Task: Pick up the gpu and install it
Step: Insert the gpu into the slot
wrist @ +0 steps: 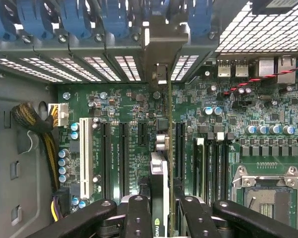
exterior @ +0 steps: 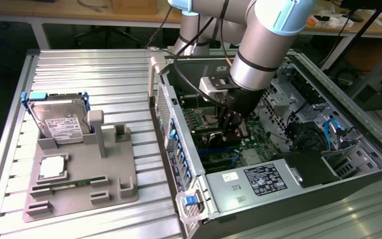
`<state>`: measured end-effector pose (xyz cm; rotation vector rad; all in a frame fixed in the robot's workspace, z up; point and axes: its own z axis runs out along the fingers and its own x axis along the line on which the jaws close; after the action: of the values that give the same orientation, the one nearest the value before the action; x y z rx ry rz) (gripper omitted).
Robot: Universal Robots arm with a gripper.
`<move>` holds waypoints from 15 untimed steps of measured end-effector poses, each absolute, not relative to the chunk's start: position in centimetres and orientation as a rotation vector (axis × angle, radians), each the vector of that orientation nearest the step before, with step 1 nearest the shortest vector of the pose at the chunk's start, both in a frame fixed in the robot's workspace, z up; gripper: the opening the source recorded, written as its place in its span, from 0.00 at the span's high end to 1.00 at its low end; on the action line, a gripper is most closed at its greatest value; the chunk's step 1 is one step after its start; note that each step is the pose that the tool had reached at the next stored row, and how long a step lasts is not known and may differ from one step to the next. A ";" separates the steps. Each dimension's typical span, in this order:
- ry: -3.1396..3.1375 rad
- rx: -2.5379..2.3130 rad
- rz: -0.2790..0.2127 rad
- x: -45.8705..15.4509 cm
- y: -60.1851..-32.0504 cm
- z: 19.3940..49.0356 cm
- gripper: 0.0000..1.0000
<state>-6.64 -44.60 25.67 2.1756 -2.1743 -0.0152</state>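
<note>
The gpu (wrist: pixel 160 178) stands on edge between my fingers (wrist: pixel 139 215), a thin card with a green logo near my grip. Its metal end bracket (wrist: pixel 161 47) reaches the rear slot openings of the case. My gripper (wrist: pixel 165 210) is shut on the gpu, one finger on each face. The card hangs close over the green motherboard (wrist: pixel 124 101), in line with the black expansion slots (wrist: pixel 123 153); whether its edge touches a slot is hidden. In the exterior view my gripper (exterior: pixel 234 130) is low inside the open computer case (exterior: pixel 264 185), pointing straight down.
Blue slot latches (wrist: pixel 104 20) line the case's rear wall. A white slot (wrist: pixel 84 156), yellow cables (wrist: pixel 39 131) and the processor socket (wrist: pixel 268 196) flank the card. On the exterior view's left, a grey fixture (exterior: pixel 111 191) carries a hard drive (exterior: pixel 61 123) and a memory stick (exterior: pixel 68 184).
</note>
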 end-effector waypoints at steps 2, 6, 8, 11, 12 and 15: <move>-2.175 2.175 -0.015 -6.6 -44.6 25.6 0.73; -2.177 2.173 -0.016 -6.6 -44.8 25.6 0.73; -2.181 2.169 -0.016 -6.7 -44.8 25.6 0.73; -2.188 2.162 -0.016 -6.7 -44.9 25.5 0.73; -2.191 2.159 -0.016 -6.7 -44.9 25.5 0.73; -2.193 2.157 -0.016 -6.6 -44.8 25.4 0.73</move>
<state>-6.65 -44.81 25.40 2.1566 -2.1934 -0.0165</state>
